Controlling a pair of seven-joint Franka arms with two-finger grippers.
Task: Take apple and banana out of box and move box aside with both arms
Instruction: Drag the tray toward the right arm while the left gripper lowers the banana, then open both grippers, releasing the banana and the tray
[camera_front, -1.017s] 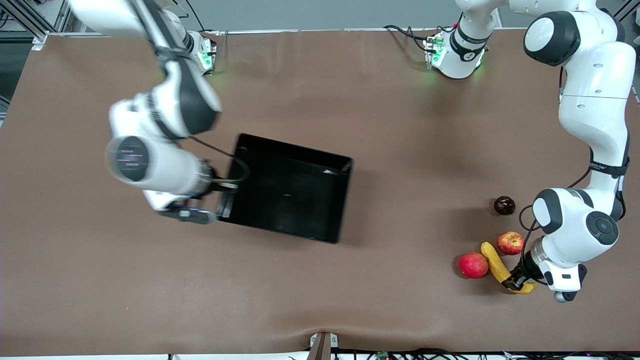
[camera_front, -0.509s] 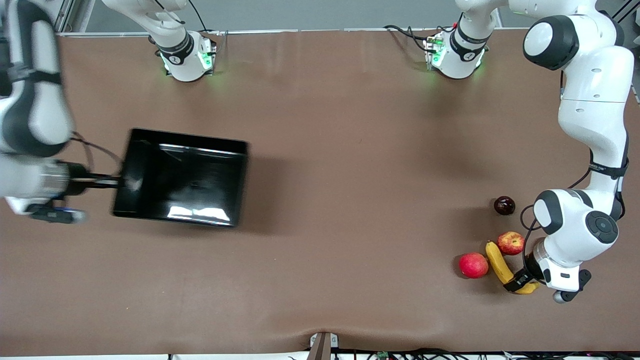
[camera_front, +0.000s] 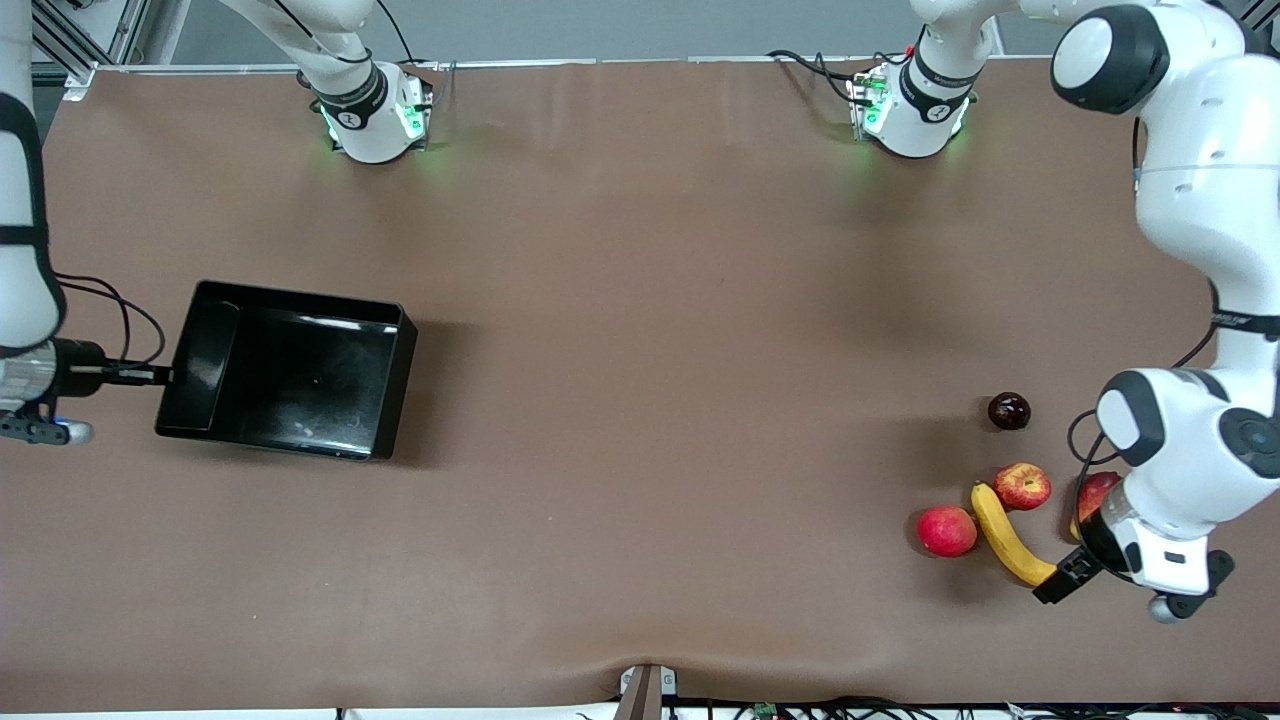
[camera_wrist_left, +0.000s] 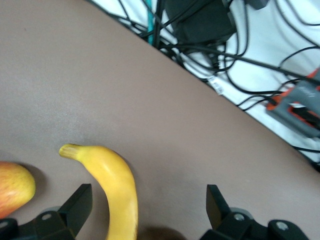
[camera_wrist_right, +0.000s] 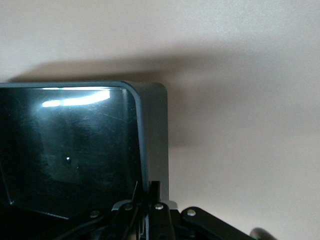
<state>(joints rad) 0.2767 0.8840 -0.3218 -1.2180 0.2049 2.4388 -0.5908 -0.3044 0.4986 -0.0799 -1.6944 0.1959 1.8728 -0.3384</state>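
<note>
Tabletop, front view. Box empty at 9 o'clock, toward the right arm's end, long axis roughly 9 to 3. Right hand pinched shut on the box's end wall, so right arm nearest for any further shift. Banana and apple out at 4 o'clock, touching. Left hand wide open, empty, at the banana's nearer tip.
</note>
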